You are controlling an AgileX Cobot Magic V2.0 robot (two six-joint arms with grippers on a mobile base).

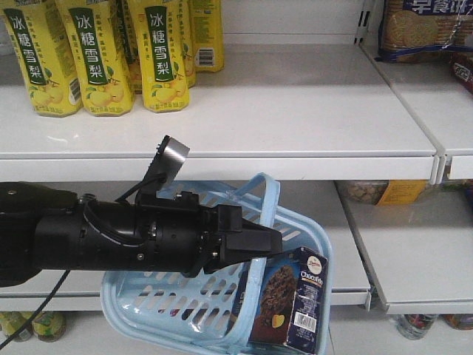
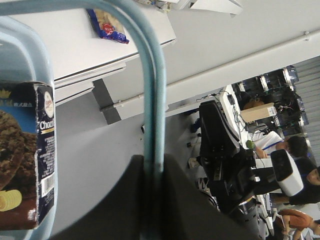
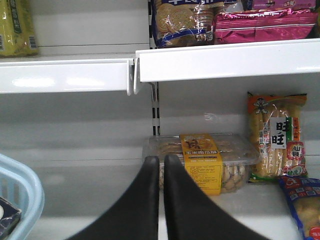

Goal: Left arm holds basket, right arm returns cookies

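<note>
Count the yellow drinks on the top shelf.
6 yellow drinks visible: three in the front row, left, middle, right, plus three behind them. More may be hidden.

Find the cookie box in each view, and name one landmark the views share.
Front view: the cookie box stands lower centre-right, upright in the basket.
Left wrist view: the cookie box is at the left edge, inside the basket rim.
Right wrist view: only a dark corner shows at bottom left, probably the box.
Shared landmark: the light blue basket.
</note>
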